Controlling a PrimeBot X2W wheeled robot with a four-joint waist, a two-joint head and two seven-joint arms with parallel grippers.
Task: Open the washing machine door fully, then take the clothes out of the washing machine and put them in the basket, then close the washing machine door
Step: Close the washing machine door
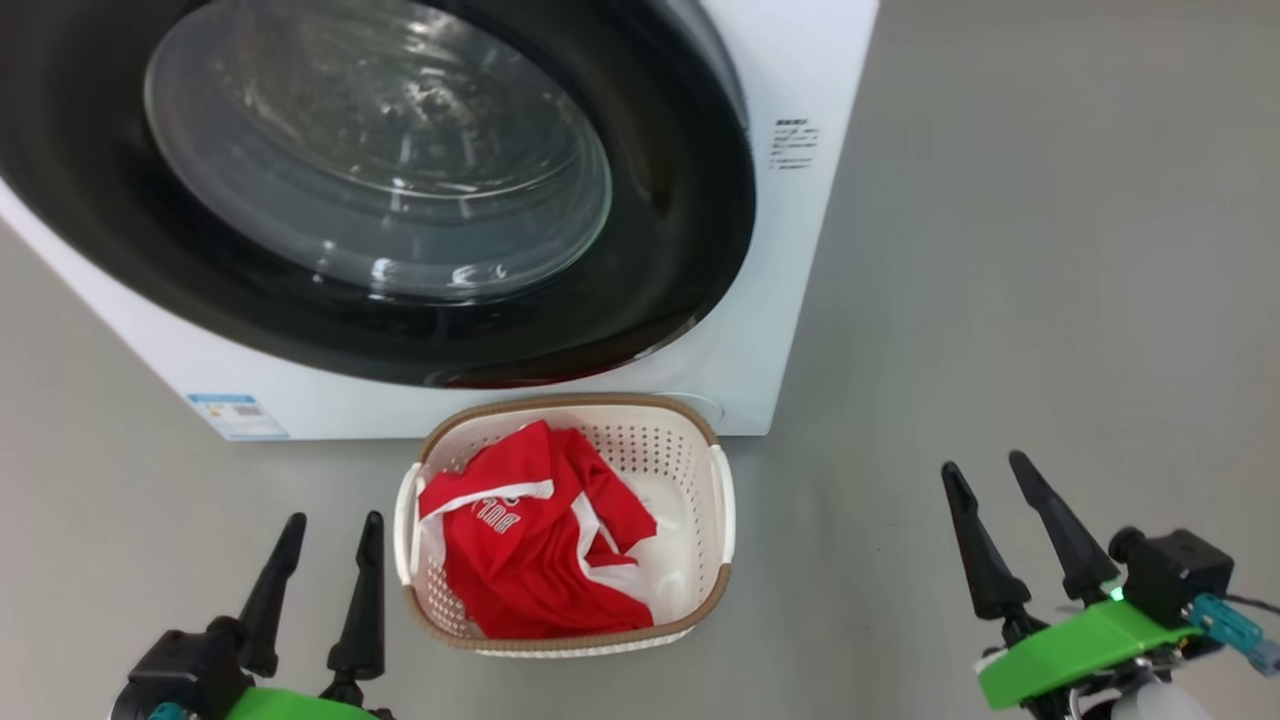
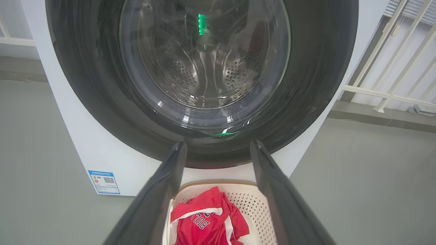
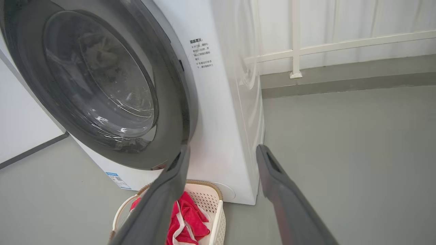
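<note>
Lying between both arms' fingers (image 1: pixel 364 590) is the basket (image 1: pixel 570 402).

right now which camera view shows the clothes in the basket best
The head view: it looks down on the clothes spread inside the basket, nearly all visible. The left wrist view cuts them off at its bottom edge; in the right wrist view the right gripper hides part of them.

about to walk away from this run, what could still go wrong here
The washing machine door looks shut, but whether it latched cannot be told; it might swing open. The left claw sits open near the basket, so a careless move could tip it and the red jersey.
</note>
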